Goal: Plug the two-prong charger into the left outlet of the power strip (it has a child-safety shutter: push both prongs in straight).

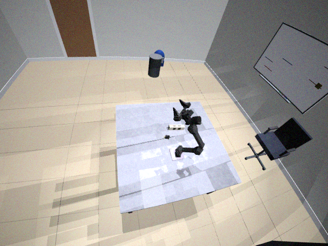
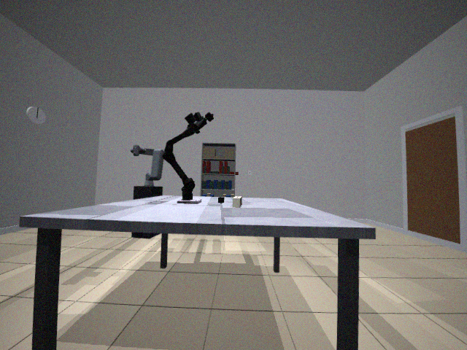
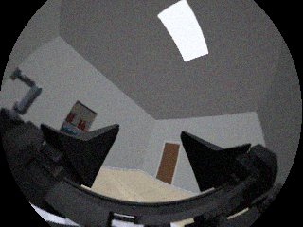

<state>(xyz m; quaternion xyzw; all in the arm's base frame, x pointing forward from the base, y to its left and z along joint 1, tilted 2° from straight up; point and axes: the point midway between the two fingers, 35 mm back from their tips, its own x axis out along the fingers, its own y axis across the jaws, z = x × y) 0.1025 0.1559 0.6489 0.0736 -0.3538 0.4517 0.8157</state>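
The small black charger (image 1: pixel 167 137) (image 2: pixel 220 200) lies on the table, with a tiny light-coloured part, perhaps its prongs, at its left end in the top view. The cream power strip (image 1: pixel 182 126) (image 2: pixel 236 201) lies just beyond it, with dark outlet patches on it. My gripper (image 1: pixel 177 104) (image 3: pixel 151 131) is wide open and empty, raised high above the table; in the exterior view it is up at the end of the arm, tilted upward. Neither charger nor strip shows in the wrist view. The shutter is too small to see.
The arm's base stands on a pale plate (image 1: pixel 172 156) on the table (image 1: pixel 137 119) (image 2: pixel 195 228), on the near side of the charger. An office chair (image 1: pixel 275 143) is beyond the table's right side. A dark bin (image 1: pixel 154 66) stands on the floor behind. Another grey arm (image 2: pixel 156 165) stands in the background.
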